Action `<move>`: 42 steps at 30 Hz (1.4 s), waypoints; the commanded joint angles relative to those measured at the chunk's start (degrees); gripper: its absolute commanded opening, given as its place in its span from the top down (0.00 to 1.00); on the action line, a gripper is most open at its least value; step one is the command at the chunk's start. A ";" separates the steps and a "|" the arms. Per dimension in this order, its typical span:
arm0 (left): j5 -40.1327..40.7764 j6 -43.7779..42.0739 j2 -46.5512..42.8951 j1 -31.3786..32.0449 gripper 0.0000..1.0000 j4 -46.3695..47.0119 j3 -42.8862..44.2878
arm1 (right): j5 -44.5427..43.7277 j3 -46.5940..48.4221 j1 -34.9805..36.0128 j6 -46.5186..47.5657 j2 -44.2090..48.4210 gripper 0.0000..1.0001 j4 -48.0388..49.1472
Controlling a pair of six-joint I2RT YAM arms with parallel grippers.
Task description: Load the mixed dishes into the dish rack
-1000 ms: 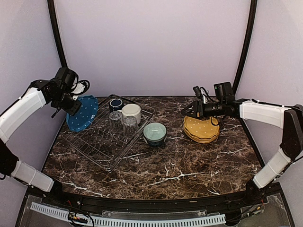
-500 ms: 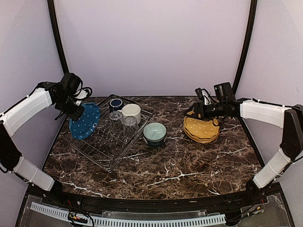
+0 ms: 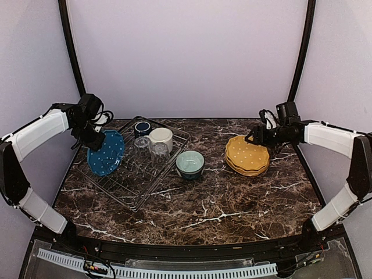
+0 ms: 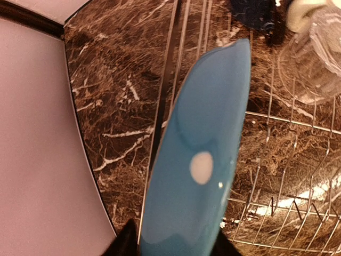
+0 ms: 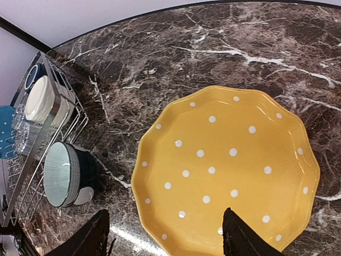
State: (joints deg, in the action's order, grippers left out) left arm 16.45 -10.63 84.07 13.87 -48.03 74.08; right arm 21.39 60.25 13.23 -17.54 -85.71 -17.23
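Observation:
My left gripper (image 3: 93,138) is opening around the rim of the blue dotted plate (image 3: 106,152), which stands on edge over the left end of the silver wire dish rack (image 3: 116,189); the plate fills the left wrist view (image 4: 200,160). The rack holds a dark blue mug (image 3: 142,128), a cream mug (image 3: 161,138) and two clear ribbed glasses (image 3: 151,151). The pale-teal bowl (image 3: 190,164) sits on the table just right of the rack. My right gripper (image 3: 254,138) is open above the far edge of the mustard-yellow dotted plate (image 5: 226,168), which tops a plate stack (image 3: 247,157).
The dark marble table (image 3: 221,203) has a black raised rim at the back. The cage's black posts (image 3: 70,46) stand at both rear corners. The bowl (image 5: 66,173) and rack corner (image 5: 48,133) show at the left of the right wrist view.
My left gripper has lowered the blue plate over the rack's left end. My right gripper has drawn back right, off the yellow plate's left side.

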 commanded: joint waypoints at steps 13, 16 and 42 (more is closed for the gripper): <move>4.12 2.93 -7.92 -0.90 0.16 4.46 -1.66 | -15.39 -0.62 -5.29 3.55 -5.18 0.31 -4.40; 2.66 2.66 -10.36 -0.92 0.12 5.60 -1.85 | -15.65 1.13 -6.54 4.81 -7.04 0.34 -5.33; -7.11 3.87 -12.72 -0.95 0.07 9.58 -4.98 | -7.44 9.65 -9.64 11.21 -18.10 0.92 -9.60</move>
State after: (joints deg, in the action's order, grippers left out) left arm 10.00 -7.01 72.05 13.13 -38.89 70.00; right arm 12.10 69.06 3.40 -6.85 -104.14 -26.30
